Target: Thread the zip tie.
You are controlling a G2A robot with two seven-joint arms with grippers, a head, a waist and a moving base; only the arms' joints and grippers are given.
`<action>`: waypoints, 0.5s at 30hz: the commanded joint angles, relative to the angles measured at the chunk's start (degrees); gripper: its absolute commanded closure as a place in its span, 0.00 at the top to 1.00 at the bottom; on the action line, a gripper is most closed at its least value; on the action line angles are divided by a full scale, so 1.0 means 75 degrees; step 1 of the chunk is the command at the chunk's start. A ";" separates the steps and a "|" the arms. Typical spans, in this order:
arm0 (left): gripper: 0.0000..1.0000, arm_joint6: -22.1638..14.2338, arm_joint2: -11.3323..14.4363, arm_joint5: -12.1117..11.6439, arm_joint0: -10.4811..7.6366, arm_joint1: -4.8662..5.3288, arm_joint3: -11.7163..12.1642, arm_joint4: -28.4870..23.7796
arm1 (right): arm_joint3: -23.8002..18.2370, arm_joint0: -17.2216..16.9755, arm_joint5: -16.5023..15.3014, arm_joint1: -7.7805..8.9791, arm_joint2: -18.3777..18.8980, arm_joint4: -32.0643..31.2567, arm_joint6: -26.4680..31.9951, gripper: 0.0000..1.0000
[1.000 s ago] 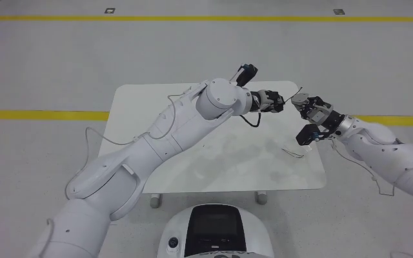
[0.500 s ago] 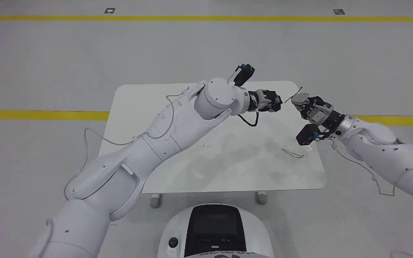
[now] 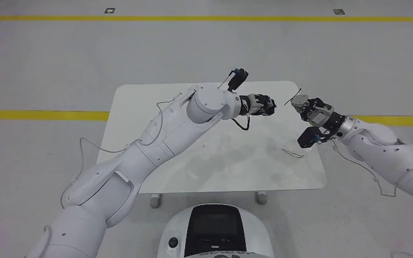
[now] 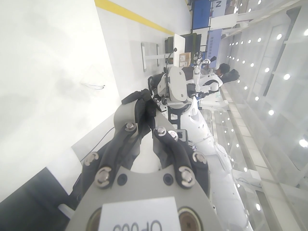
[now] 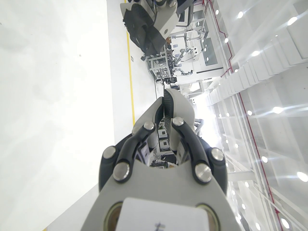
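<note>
Zip tie (image 3: 293, 97) sits pinched in right jaws, near left jaws.

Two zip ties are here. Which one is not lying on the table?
The zip tie held at the tip of the right gripper: a thin dark strip up in the air. The other zip tie lies flat near the table edge.

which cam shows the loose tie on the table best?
Left wrist view: the loose tie lies dark against the white table, its bend clear. Top view gives a faint thin line near the table's edge. Right wrist view faces the left gripper instead.
</note>
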 commanded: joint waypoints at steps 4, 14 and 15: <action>0.00 0.0188 -0.0284 -0.0210 0.0349 0.0098 0.0152 -0.0100 | -0.0026 -0.0038 -0.0119 -0.0010 0.0045 0.0113 0.0069 0.00; 0.00 0.0307 -0.1485 -0.0698 0.1523 0.0751 -0.0438 0.0536 | 0.0727 0.0096 -0.3750 -0.0218 0.0726 0.1478 -0.1194 0.00; 0.00 0.0350 -0.1652 -0.0632 0.1698 0.0835 -0.0627 0.0611 | 0.0862 0.0216 -0.4205 -0.0278 0.0802 0.1469 -0.1235 0.00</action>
